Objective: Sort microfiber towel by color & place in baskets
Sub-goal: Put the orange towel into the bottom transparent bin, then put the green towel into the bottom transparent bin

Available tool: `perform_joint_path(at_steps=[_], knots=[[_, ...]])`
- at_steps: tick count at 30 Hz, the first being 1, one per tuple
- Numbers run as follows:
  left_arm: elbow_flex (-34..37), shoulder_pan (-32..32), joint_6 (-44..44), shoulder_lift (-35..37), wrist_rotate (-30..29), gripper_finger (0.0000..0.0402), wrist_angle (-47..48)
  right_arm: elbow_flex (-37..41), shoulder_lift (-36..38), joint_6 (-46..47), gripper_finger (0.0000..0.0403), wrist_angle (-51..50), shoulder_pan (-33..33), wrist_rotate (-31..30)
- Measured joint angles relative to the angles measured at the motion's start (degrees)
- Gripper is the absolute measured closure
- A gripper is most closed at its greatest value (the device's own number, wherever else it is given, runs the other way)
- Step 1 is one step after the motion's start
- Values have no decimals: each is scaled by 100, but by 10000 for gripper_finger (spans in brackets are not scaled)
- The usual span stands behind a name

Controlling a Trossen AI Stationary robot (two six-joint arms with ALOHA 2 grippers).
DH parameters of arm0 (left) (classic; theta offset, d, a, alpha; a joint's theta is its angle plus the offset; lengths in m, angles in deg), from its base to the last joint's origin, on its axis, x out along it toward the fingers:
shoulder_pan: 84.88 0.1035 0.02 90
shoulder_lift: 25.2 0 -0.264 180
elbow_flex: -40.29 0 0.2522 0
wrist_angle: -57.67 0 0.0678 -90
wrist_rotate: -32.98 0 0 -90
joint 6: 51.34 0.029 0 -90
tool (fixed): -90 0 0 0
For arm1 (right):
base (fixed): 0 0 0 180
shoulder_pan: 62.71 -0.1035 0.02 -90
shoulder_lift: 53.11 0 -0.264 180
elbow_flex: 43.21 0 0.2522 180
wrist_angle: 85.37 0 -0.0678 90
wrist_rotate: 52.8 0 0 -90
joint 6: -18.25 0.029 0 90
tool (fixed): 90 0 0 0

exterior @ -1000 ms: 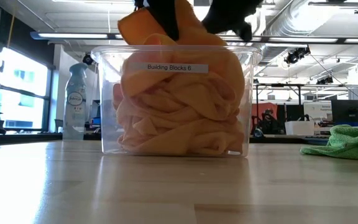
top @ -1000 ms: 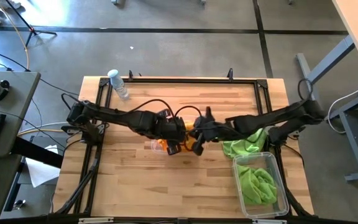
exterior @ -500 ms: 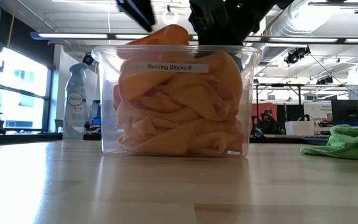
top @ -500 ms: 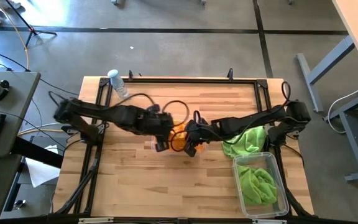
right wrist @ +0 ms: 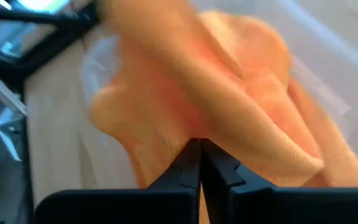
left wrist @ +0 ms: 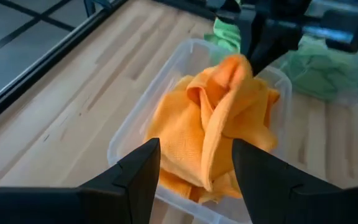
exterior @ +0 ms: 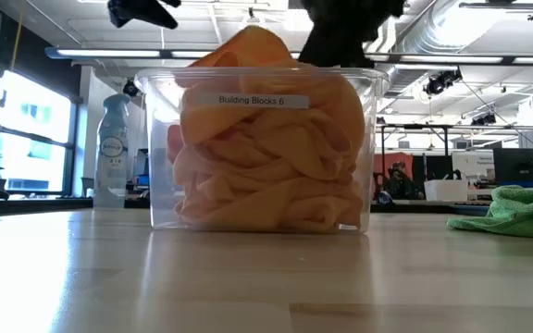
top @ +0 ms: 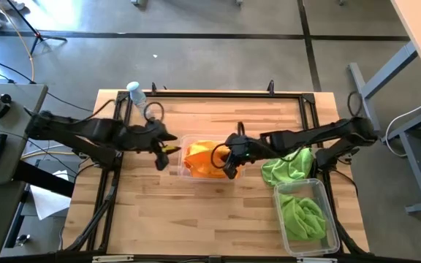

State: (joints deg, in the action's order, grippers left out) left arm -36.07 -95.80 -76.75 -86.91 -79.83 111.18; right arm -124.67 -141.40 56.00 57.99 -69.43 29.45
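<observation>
Clearly soft, light cloth: orange towels (top: 203,159) heap above their tub (top: 183,169). Right gripper (top: 230,158) sits over them, shut, pinching cloth; left gripper (top: 163,148) beside, open. Green towel (top: 287,166) awaits: pinch a raised fold.

Both arms are matte black, jointed and slim, with black cables looping along them and angular black fingers (left wrist: 138,174).
</observation>
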Motion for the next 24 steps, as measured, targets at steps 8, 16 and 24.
perform_joint_path(at_steps=[8, 16, 24], knots=[[480, 2, 252, 680, -139, 213, -33, 0, 1015, 407, 403, -767, 0, -439], [907, 7, 311, 922, -211, 213, -31, -4, 1790, 1996, 403, -2985, 0, -573], [1136, 211, 460, 928, -274, 213, -17, -6, 1853, 3371, 403, -4936, 0, -285]])
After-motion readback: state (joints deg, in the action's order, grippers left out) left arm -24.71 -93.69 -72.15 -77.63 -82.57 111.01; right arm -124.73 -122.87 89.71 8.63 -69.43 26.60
